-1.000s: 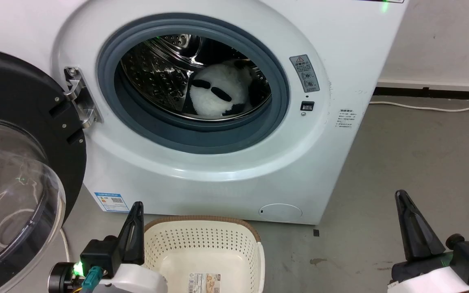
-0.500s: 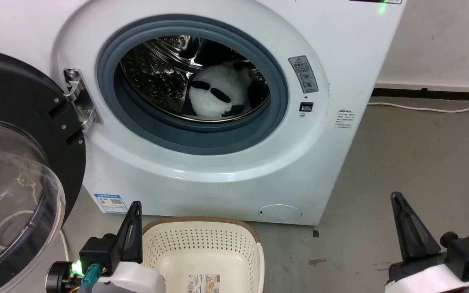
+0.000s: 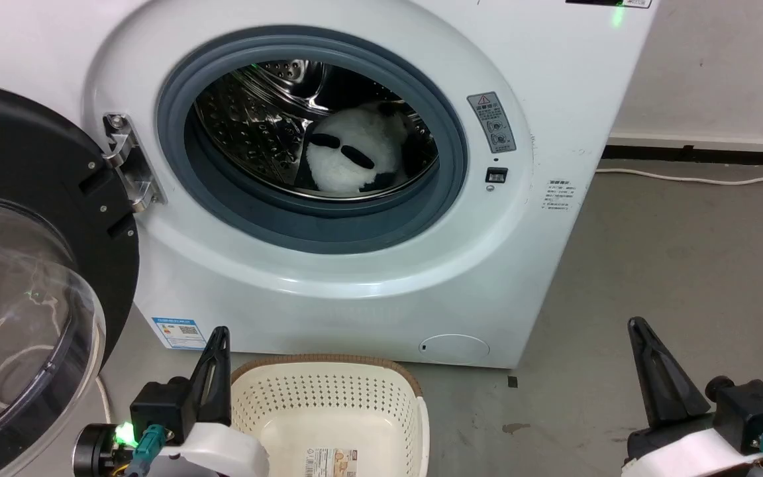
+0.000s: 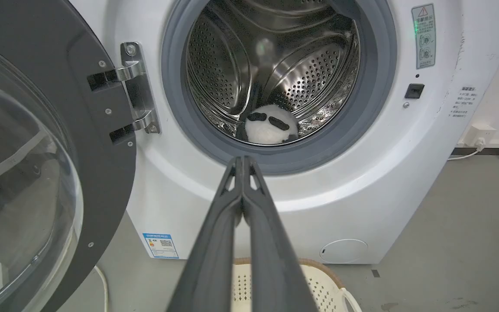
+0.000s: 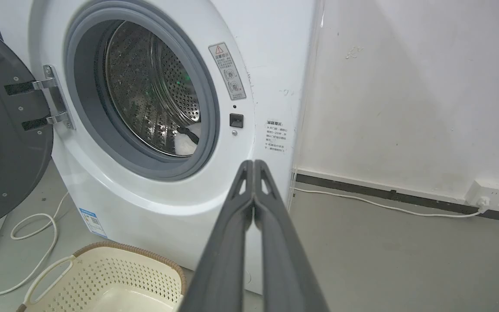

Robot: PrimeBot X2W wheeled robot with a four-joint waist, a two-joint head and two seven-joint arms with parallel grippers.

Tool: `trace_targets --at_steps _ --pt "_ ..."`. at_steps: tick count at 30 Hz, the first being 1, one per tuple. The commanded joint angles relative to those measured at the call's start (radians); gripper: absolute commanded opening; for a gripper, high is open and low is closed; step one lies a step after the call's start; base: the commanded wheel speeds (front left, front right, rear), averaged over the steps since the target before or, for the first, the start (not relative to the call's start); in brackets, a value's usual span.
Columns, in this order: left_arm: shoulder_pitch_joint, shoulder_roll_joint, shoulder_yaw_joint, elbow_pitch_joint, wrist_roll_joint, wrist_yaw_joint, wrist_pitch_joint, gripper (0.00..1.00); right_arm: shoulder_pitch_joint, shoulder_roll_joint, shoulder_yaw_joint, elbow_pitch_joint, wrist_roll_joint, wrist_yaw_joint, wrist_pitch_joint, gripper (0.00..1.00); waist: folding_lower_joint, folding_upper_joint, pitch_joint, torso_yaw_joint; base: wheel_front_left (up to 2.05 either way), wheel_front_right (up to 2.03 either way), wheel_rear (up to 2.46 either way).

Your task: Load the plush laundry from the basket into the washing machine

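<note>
**Head view.** The plush laundry (image 3: 348,156) lies in the drum of the washing machine (image 3: 554,99), at 5 o'clock of the opening. It is fluffy white, with two black eye patches facing out. The basket (image 3: 328,397) stands at 6 o'clock, and its visible bottom bears a label. The left end effector (image 3: 220,341) is just beside the basket rim. The right end effector (image 3: 640,334) is at 4 o'clock, well apart.

**Left wrist view.** The fingers are pressed together and hold nothing. The toy sits low, behind the grey ring. The door (image 4: 102,143) hangs open at 9 o'clock.
Risk: a careless arm swing could strike the door glass or tip the basket.

**Right wrist view.** The fingers are likewise pressed together and empty. A white cable (image 5: 33,225) loops on the floor at 8 o'clock.
Risk: the wheels could snag it.
</note>
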Motion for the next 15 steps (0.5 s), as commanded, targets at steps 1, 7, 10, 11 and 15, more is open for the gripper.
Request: trace_targets --at_steps 1,7,10,11,15 --pt "0.004 -0.005 0.005 -0.008 0.009 -0.005 0.007 0.0 -0.017 0.001 0.002 0.006 -0.003 0.0 0.004 0.0 0.0 0.0 0.0 0.0 0.0 0.0 0.0" --pt "0.005 -0.006 0.009 -0.014 0.015 -0.006 0.019 0.0 -0.02 0.001 0.005 0.011 -0.006 0.0 0.017 0.0 0.0 0.0 -0.002 -0.001 0.0 0.0 0.0" --pt "0.005 -0.007 0.011 -0.017 0.018 -0.006 0.025 0.0 -0.021 0.001 0.006 0.013 -0.007 -0.001 0.023 0.0 0.0 0.0 -0.003 -0.002 0.0 0.0 0.0" --pt "0.005 -0.007 0.011 -0.018 0.018 -0.006 0.027 0.0 -0.022 0.001 0.007 0.014 -0.008 -0.001 0.025 0.0 0.0 0.0 -0.003 -0.002 0.0 0.0 0.0" --pt "0.005 -0.008 0.014 -0.021 0.022 -0.007 0.035 0.0 -0.024 0.001 0.008 0.018 -0.01 -0.001 0.033 0.0 0.0 0.0 -0.005 -0.003 0.0 0.0 0.0"
